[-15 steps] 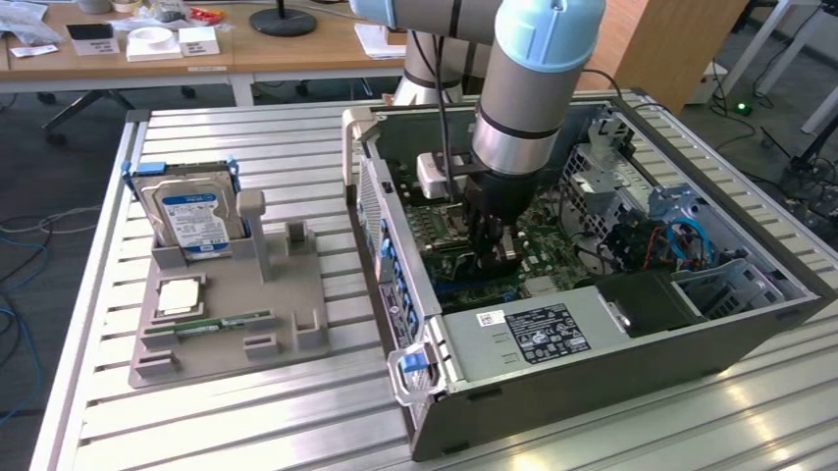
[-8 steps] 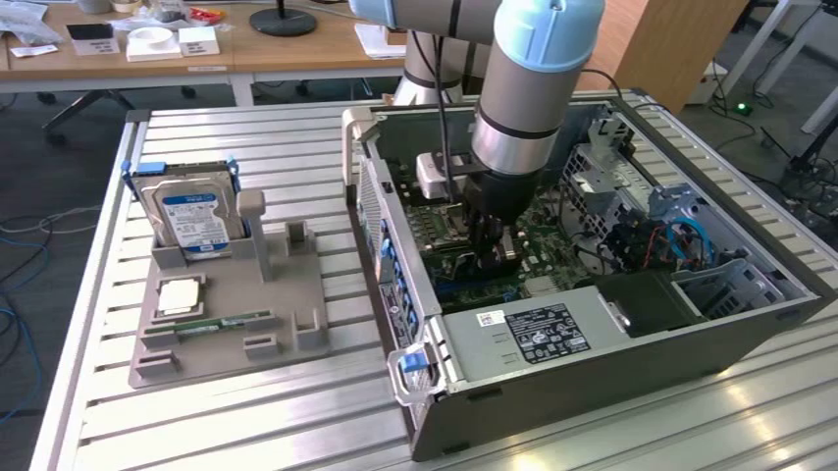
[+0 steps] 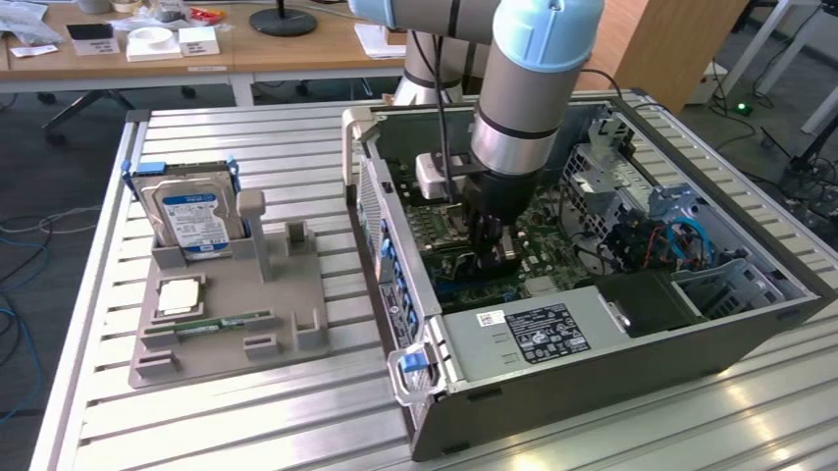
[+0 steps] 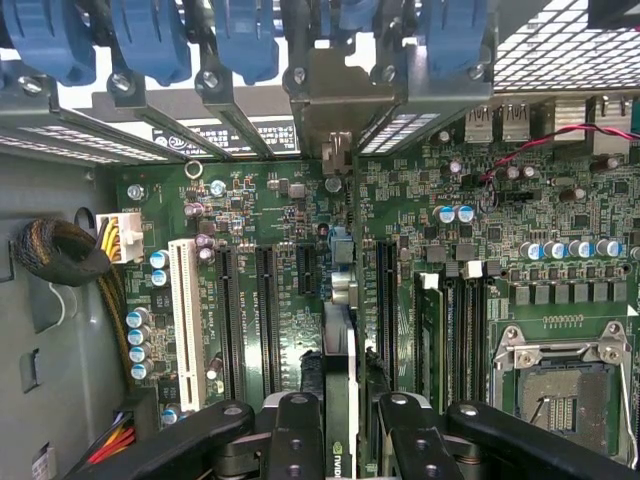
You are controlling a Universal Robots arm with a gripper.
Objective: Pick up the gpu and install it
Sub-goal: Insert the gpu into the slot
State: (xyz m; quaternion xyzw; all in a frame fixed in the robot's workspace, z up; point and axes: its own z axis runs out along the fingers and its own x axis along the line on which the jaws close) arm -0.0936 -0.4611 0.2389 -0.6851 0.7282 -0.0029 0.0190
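My gripper [image 3: 494, 257] reaches down into the open computer case [image 3: 733, 334], low over the green motherboard [image 4: 480, 300]. In the wrist view the gpu [image 4: 339, 350] is seen edge-on between the two black fingers [image 4: 298, 435], with my gripper [image 4: 340, 425] partly open and opening. The card stands upright over the row of long expansion slots [image 4: 268, 310]. Its silver end bracket [image 4: 338, 100] sits at the case's rear slot openings, below the blue latches [image 4: 245, 40]. I cannot tell whether the card's lower edge is seated in a slot.
A grey fixture [image 3: 223, 324] on the exterior view's left holds a silver hard drive [image 3: 194, 218], a square processor [image 3: 180, 294] and a narrow memory stick [image 3: 223, 322]. Inside the case are the power supply box [image 3: 531, 334], the processor socket [image 4: 565, 385] and a cable bundle [image 4: 60, 250].
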